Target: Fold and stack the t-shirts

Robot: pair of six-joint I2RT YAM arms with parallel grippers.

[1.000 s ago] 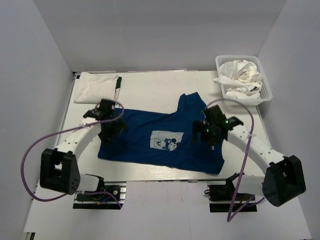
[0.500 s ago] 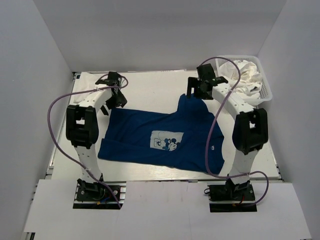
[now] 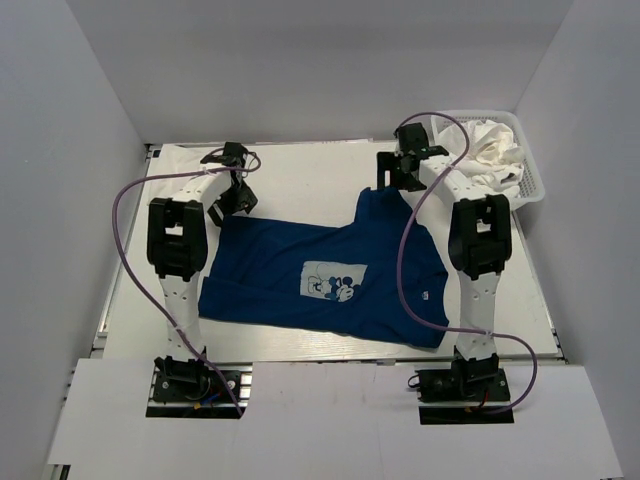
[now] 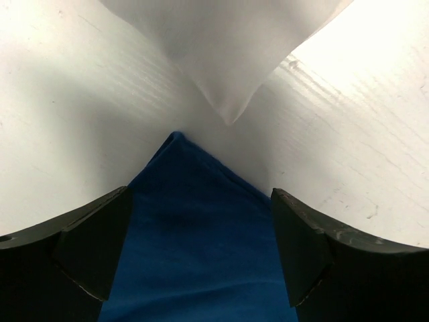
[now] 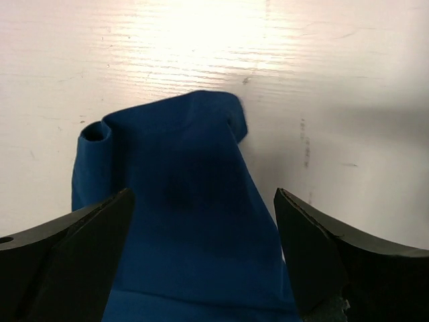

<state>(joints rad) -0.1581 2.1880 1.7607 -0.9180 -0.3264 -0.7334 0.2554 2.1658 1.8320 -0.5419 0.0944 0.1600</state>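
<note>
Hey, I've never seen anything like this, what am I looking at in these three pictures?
Two robot arms are bolted at the near edge of a white table. The wide picture looks down from above and behind them; the other two come from a camera on each wrist, its dark fingers at the bottom corners. A blue t-shirt with a cartoon print lies spread out. A white shirt lies at the far left, and crumpled white shirts lie in a basket at the far right. The left hand and the right hand are both open above the blue shirt's far edge, holding nothing.
</note>
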